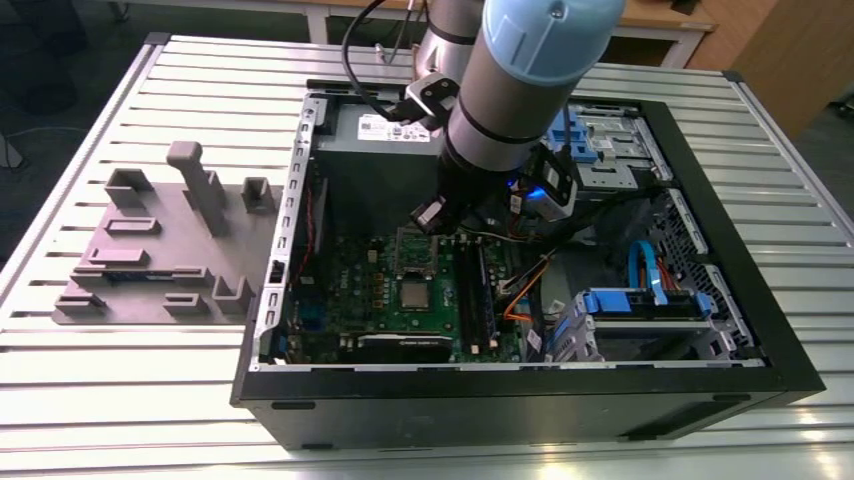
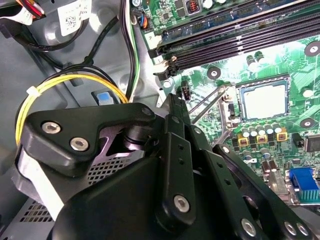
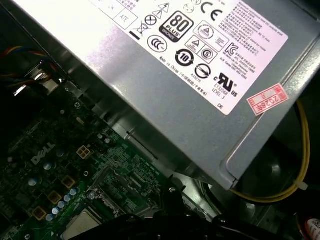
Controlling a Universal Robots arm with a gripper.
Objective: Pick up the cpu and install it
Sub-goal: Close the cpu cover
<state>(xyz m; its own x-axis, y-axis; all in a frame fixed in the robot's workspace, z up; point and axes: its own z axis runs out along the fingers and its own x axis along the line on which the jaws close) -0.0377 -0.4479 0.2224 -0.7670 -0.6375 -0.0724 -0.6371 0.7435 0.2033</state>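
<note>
Inside socket frame (image 2: 263, 99): cpu (image 2: 265, 101) square, flat, silver-grey.

The big robot arm with the light blue cap and grey tube (image 1: 514, 90) reaches straight down. Its black metal pincer (image 2: 175, 165) with silver screws hangs low at the end of the wrist.

White label (image 3: 210, 35) with certification marks on power supply (image 3: 165, 120); red stamped sticker (image 3: 267, 99) just beside it.
</note>
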